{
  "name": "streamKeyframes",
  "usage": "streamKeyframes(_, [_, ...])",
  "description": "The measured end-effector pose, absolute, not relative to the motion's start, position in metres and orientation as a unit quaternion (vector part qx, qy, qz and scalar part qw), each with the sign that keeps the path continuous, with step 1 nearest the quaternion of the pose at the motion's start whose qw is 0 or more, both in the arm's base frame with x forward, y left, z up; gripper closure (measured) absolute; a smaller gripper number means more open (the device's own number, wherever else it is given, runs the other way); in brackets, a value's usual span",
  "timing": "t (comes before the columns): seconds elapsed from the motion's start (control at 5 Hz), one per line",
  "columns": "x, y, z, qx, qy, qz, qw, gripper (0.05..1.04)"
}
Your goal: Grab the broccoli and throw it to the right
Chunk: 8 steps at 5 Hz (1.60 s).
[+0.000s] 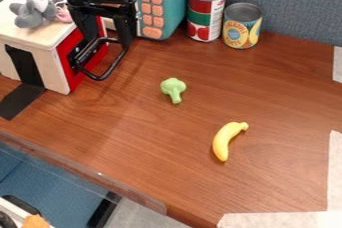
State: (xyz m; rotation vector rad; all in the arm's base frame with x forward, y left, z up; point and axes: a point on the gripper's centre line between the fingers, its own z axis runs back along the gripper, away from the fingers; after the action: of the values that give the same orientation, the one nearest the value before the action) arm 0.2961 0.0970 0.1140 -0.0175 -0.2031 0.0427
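Note:
My gripper (103, 47) hangs at the upper left, in front of the toy box's red side, open with nothing between its fingers. Right of it and lower down, the light green broccoli (174, 89) lies by itself on the brown wooden table (280, 87), its floret end toward the back and its stem toward the front. A stretch of bare wood separates the gripper from the broccoli.
A yellow banana (228, 140) lies right of and in front of the broccoli. Two cans (206, 13) (242, 26) and a teal toy (163, 2) stand at the back. A grey plush mouse (35, 11) sits on the wooden box (37, 37).

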Motion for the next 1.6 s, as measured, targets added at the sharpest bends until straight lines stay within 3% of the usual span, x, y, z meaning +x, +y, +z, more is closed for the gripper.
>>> streamKeyframes(0.2, [0.296, 0.095, 0.103, -0.015, -0.085, 0.023, 0.996, 0.083])
streamKeyframes(0.4, [0.312, 0.067, 0.084, -0.017, -0.082, -0.013, 0.996, 0.083])
streamKeyframes(0.8, [0.358, 0.015, 0.043, 0.034, -0.114, -0.023, 0.993, 0.083])
streamKeyframes(1.0, [0.366, 0.013, 0.032, 0.056, -0.118, -0.023, 0.991, 0.083])
streamKeyframes(1.6, [0.355, 0.038, 0.005, 0.063, -0.052, 0.027, 0.996, 0.083])
